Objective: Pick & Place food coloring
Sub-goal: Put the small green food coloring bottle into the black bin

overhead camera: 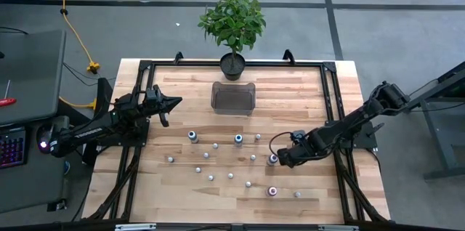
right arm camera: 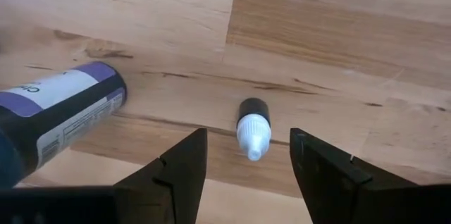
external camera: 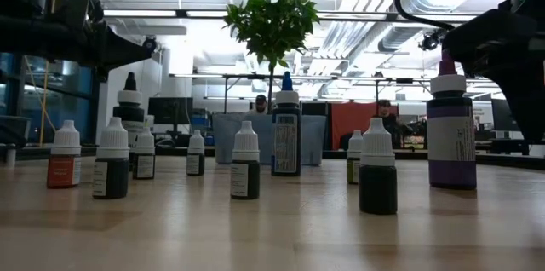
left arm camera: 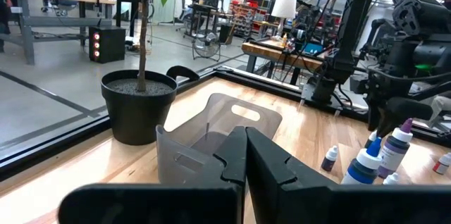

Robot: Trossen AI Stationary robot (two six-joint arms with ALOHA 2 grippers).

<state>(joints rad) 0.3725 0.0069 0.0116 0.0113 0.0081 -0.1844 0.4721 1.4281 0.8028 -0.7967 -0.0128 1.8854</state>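
Your right claw [right arm camera: 246, 164] hangs spread over the table [overhead camera: 305, 93] right of frame center in the high view, a small white-capped bottle [right arm camera: 252, 129] between its fingers and a bigger purple-labelled bottle [right arm camera: 60, 115] just beside; the other food coloring bottles [overhead camera: 218, 155] stand scattered across mid-table, the bin [overhead camera: 232, 96] above them by the plant [overhead camera: 232, 24]. Your left claw [overhead camera: 171, 104] waits pressed together at left. These bottles look light, stiff, slick and tippy, so pinch the body below the cap, squarely.
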